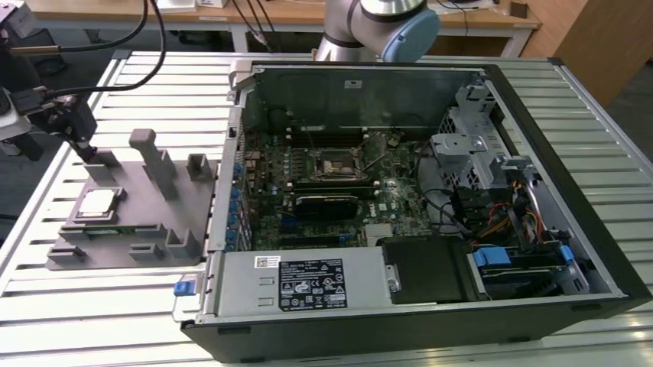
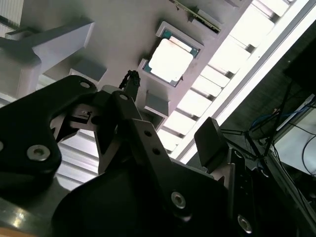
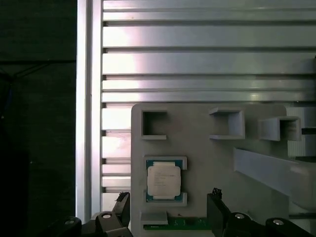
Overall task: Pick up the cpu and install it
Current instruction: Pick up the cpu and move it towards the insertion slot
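The fingers (image 3: 216, 206) are seen spread apart in both wrist views, with nothing held between them. The cpu (image 3: 164, 180) is framed in the gap beyond their tips and is not touched. In the exterior view the fingers are carried above the farther end of a grey holder (image 1: 153, 210). The holder is set on the slatted metal counter (image 1: 122, 306), to the exterior view's left of the open computer case (image 1: 571, 252).

As far as can be judged, the task is at its beginning. The cpu has not been picked up: it is lodged flat in a shallow square recess of the holder, kept in by raised lips at two opposite edges. The socket (image 1: 332, 166) on the motherboard (image 1: 306, 214) inside the case is shown dark, with no pale chip seated in it, so both the pick and the installation are left to be done. Whether the socket's frame is raised cannot be told.

The cpu is presented as a small flat square with a pale, silvery metal top, brightly lit and marked with faint print. A thin darker green rim is exposed around the lid. The chip is laid level and square to its recess. A thin green memory stick (image 3: 174, 225) is held in a slot just beside it, apart from it.
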### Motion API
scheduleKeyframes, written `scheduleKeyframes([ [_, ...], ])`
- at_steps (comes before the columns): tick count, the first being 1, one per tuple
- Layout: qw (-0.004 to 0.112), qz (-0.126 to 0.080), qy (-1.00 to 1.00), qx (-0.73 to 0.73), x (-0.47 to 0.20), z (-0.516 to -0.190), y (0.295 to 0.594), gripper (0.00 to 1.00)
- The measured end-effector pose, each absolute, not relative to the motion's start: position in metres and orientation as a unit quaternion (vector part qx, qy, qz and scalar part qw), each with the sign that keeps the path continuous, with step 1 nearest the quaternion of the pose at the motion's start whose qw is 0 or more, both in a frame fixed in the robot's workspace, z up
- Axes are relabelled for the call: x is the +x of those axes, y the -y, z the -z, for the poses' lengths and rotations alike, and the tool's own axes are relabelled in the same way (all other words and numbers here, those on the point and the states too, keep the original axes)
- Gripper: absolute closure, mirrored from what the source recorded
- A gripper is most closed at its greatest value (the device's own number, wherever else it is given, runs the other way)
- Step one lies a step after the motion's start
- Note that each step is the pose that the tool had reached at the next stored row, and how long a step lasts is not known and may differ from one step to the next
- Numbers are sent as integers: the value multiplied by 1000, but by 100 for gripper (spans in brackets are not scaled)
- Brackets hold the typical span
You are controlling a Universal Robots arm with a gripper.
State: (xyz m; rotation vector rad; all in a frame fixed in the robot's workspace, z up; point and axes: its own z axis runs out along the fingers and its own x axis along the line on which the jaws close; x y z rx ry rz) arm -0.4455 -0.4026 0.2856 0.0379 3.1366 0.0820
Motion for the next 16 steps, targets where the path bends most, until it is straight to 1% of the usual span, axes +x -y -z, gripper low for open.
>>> scheduleKeyframes([
  [4,2,-30,-1000,7,-446,-279,404,28],
  [16,2,-30,-999,-12,-446,-270,405,28],
])
